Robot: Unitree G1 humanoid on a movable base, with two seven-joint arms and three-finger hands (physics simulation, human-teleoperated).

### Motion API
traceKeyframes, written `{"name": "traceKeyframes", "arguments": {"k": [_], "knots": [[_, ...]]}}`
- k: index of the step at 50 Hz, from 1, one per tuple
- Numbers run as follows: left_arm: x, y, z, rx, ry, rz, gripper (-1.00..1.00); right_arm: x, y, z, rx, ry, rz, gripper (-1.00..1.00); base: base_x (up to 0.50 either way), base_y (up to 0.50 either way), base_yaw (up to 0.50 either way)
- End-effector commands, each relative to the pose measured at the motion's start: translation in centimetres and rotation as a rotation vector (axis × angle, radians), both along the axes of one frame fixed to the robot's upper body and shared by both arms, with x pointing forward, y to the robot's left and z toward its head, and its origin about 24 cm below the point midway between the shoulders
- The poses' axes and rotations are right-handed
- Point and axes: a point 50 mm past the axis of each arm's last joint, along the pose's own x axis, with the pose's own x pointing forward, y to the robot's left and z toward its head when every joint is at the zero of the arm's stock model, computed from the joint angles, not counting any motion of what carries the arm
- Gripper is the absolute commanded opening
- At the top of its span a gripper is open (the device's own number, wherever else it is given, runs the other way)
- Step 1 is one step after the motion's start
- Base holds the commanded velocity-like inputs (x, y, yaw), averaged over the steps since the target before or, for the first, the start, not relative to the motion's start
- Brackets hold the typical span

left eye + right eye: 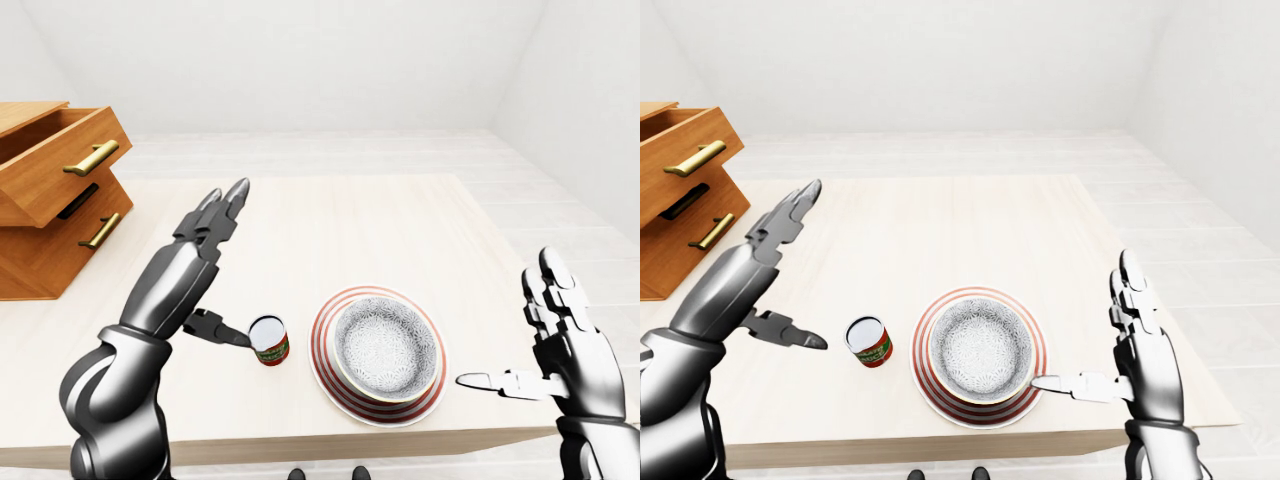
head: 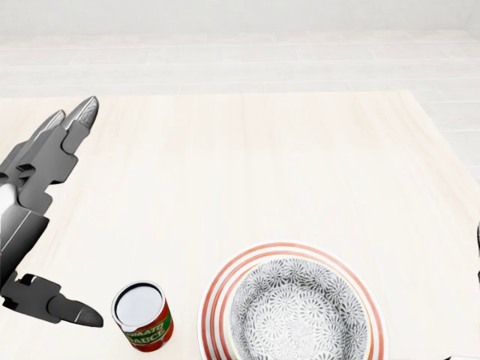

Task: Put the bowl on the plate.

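Left-eye view: the patterned bowl (image 1: 387,345) sits in the striped plate (image 1: 326,362). The left hand (image 1: 178,283) and right hand (image 1: 566,352) hang spread, empty. Any retreat should go wide, sparing the tomato sauce can (image 1: 269,340).

Only legible txt: "SAUCE" on can (image 2: 142,324) label, "TOMATO" above it.

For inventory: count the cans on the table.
1: a red-labelled metal tomato-sauce can, upright on the pale wooden table, left of the red-striped round plate in the head view.
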Motion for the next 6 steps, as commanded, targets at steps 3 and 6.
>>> {"name": "traceKeyframes", "arguments": {"k": [3,6], "knots": [[-1.28,1.13,0.37,-0.024,-0.025,0.025,1.00,-0.27,-0.02,0.83,-0.032,-0.025,0.001,1.00,0.00,0.00,0.00],[-1.55,1.62,0.10,-0.034,-0.012,0.040,1.00,-0.25,0.07,1.08,-0.044,-0.032,0.005,1.00,0.00,0.00,0.00]]}}
